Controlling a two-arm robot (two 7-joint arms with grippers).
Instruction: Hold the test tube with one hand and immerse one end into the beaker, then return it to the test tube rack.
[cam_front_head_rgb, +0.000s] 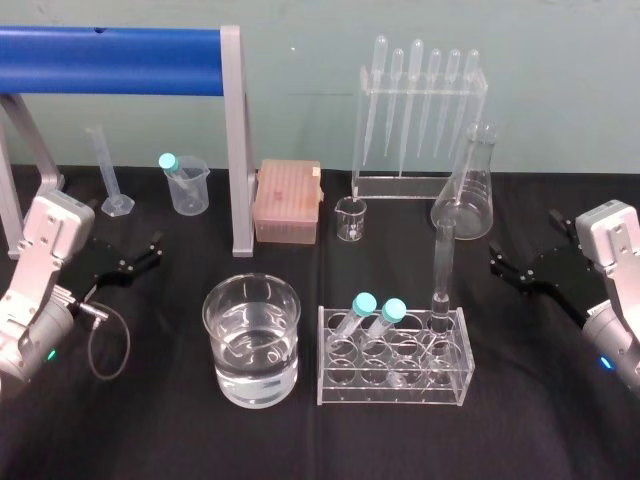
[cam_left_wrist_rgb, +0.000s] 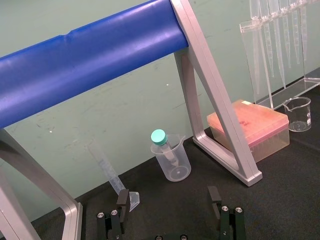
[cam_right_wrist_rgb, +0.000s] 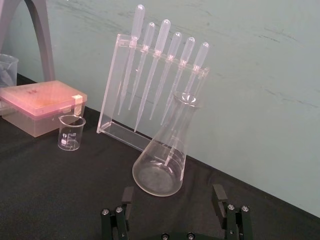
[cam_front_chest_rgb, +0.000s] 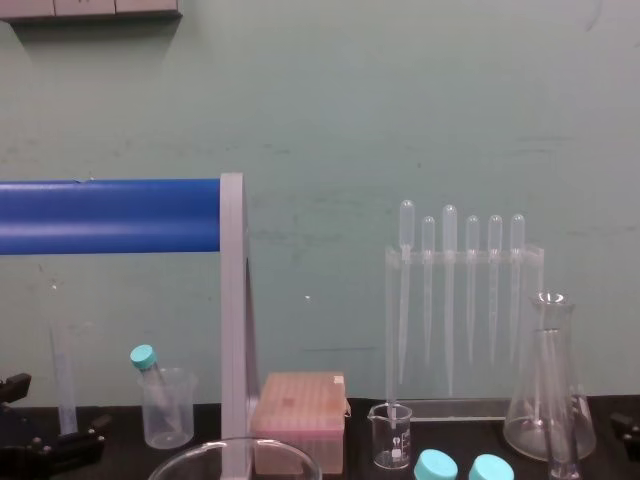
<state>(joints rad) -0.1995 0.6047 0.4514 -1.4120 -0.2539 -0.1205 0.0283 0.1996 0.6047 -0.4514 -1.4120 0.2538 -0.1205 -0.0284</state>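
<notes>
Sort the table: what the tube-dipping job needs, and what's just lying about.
Job: test tube standing in the test tube rack; wide beaker; left gripper and right gripper, open, at the sides.
Lying about: teal-capped tubes, conical flask, pipette stand, small glass beaker, pink box, plastic beaker, graduated cylinder.

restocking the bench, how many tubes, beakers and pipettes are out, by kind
thin clear plastic bulb-topped pipettes: 6
short teal-capped clear tubes: 3
clear round beakers: 3
long uncapped clear glass test tube: 1
total: 13
</notes>
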